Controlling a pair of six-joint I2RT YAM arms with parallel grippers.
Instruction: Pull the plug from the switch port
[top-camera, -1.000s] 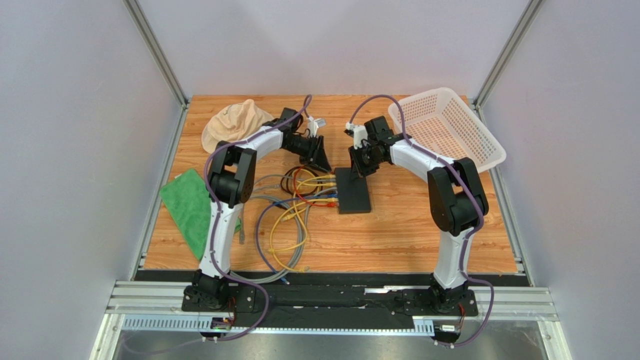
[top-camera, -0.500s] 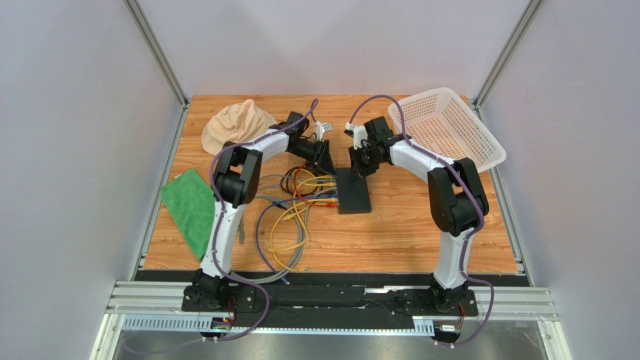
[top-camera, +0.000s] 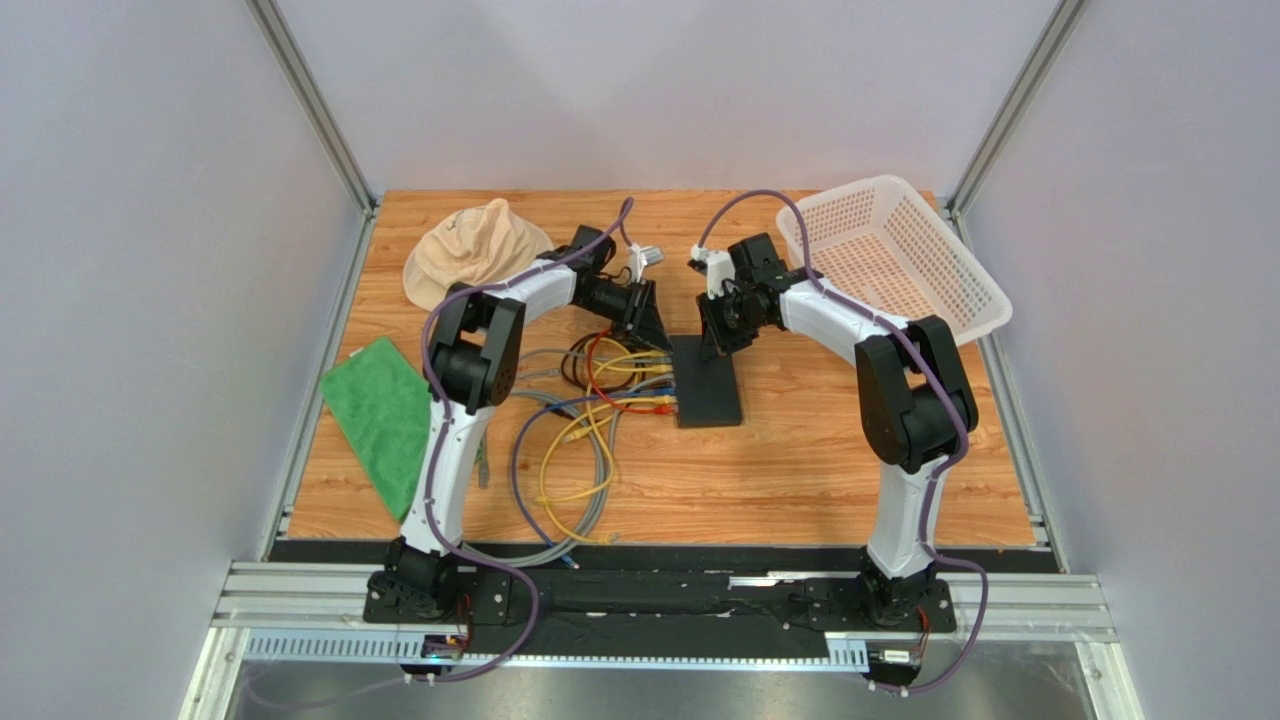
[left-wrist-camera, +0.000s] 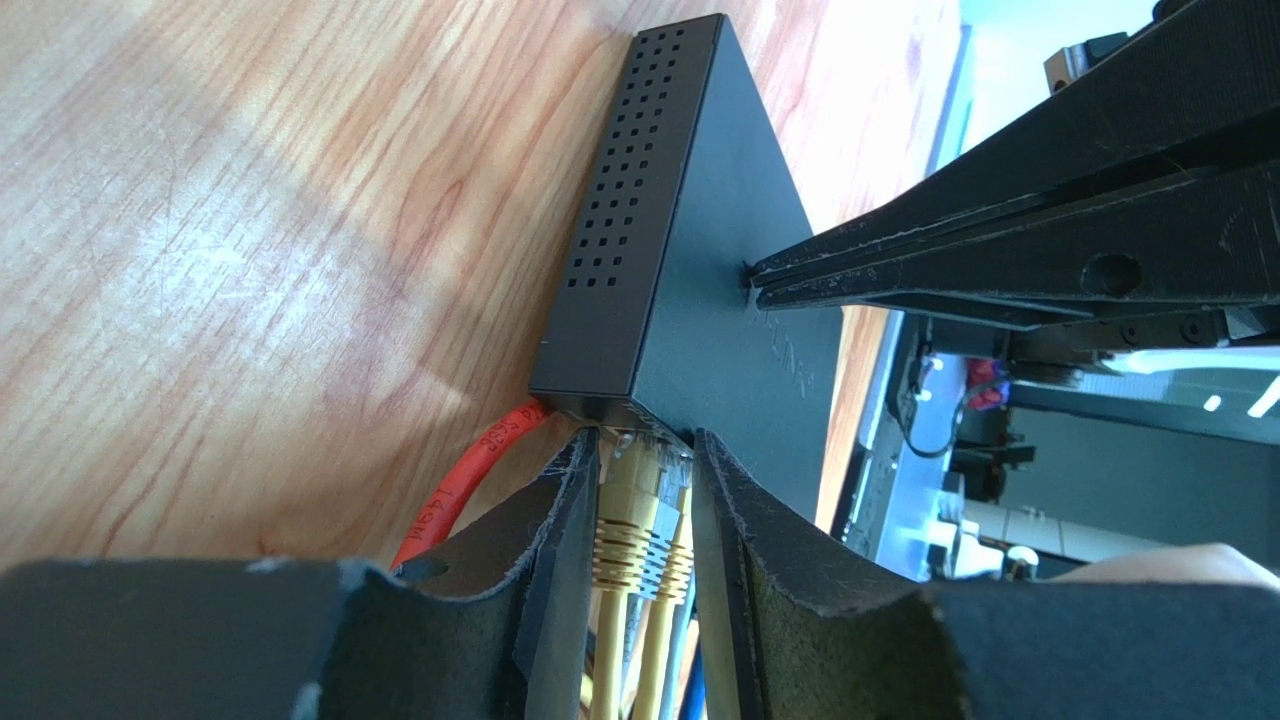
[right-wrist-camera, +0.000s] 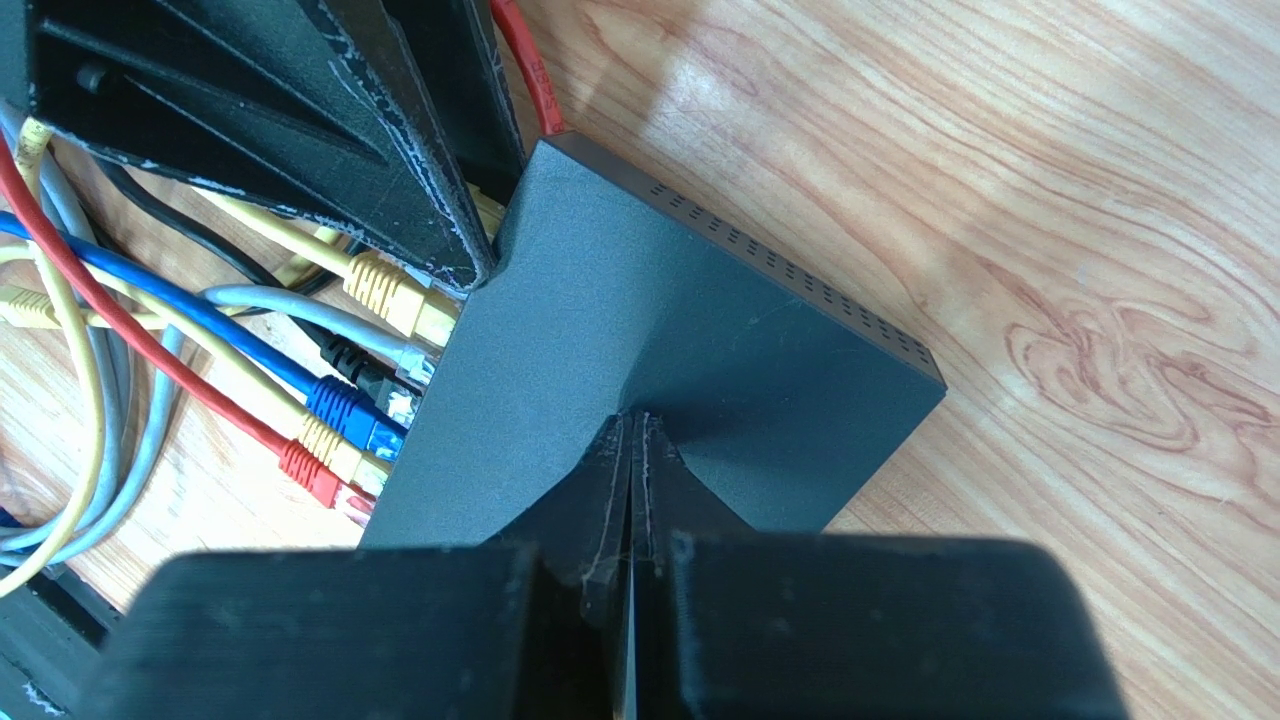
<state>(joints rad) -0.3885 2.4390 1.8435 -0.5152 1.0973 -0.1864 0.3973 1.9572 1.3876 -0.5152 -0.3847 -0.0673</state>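
Note:
The switch (top-camera: 706, 383) is a flat black box lying mid-table, with several cables plugged into its left side. My left gripper (top-camera: 646, 318) is at that side. In the left wrist view its fingers (left-wrist-camera: 639, 438) are closed around a yellow plug (left-wrist-camera: 639, 503) seated in a port at the end of the switch (left-wrist-camera: 706, 255), with a second yellow plug beside it. My right gripper (top-camera: 718, 338) is shut and empty, its tips (right-wrist-camera: 634, 420) pressed on the switch's top (right-wrist-camera: 661, 330). The yellow plug (right-wrist-camera: 394, 293) also shows there, under the left fingers (right-wrist-camera: 451, 248).
Red, blue, grey and yellow cables (top-camera: 579, 435) tangle left of the switch, with more plugs (right-wrist-camera: 338, 428) in its ports. A white basket (top-camera: 902, 255) is at the back right, a beige hat (top-camera: 473, 240) at the back left and a green cloth (top-camera: 383, 413) at the left edge.
My left gripper has shifted slightly right, closer to the switch's port side. The right arm and the switch have not moved.

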